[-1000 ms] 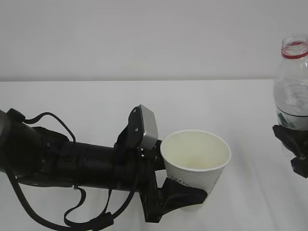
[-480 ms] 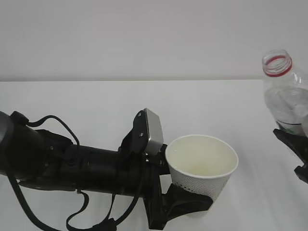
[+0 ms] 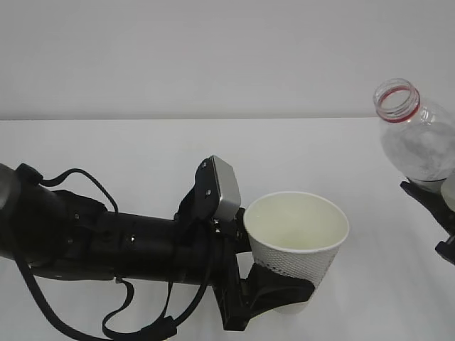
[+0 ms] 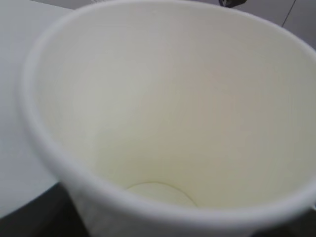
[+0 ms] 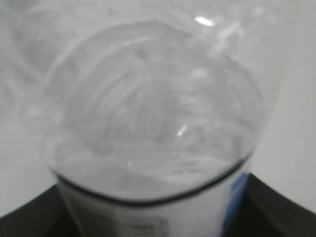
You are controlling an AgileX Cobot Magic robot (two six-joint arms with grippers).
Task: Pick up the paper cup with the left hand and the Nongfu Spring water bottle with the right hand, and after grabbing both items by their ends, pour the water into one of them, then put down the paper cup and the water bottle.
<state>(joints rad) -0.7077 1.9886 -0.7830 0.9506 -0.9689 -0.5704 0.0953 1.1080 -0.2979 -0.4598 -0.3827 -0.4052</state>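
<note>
The black left hand with its grey box module has its fingers clamped around the lower part of the white tapered paper cup, held upright above the white counter at near centre. At the far right edge, the black right hand grips the clear, uncapped Nongfu Spring water bottle, tilted left with its red-ringed mouth well apart from the cup. Tipping further from there would likely spill water onto the counter, short of the rim.
</note>
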